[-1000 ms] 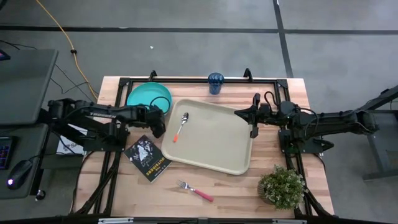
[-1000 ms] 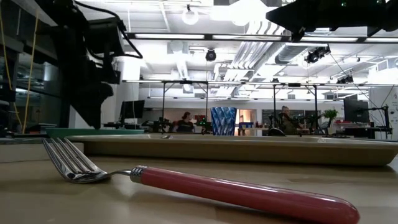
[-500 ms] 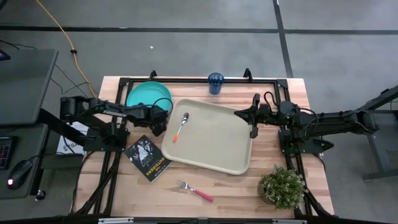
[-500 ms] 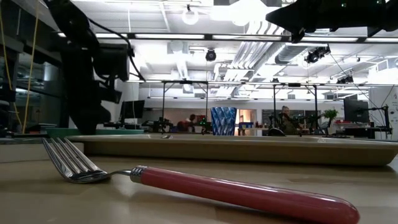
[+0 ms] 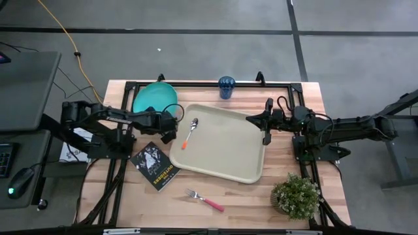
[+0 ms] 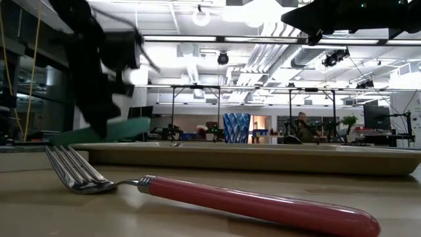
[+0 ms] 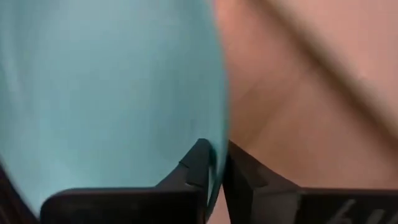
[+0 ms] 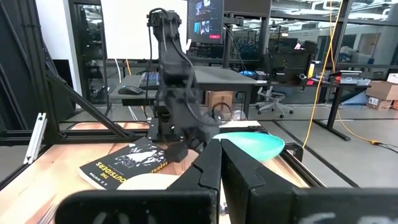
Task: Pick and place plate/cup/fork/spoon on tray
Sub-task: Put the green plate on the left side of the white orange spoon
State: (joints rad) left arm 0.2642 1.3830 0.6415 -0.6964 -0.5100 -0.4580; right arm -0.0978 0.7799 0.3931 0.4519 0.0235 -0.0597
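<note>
On the pale wooden counter [image 5: 241, 196], the left pincer [image 5: 171, 125] is clamped on the plate's [image 5: 153, 95] rim, tilting it beside the tray [image 5: 228, 153]. The right pincer [image 5: 266, 124], fingers together, waits over the tray's far edge. Behind lies an open workshop with desks [image 8: 249, 73] and ceiling lights [image 6: 200, 14].
</note>
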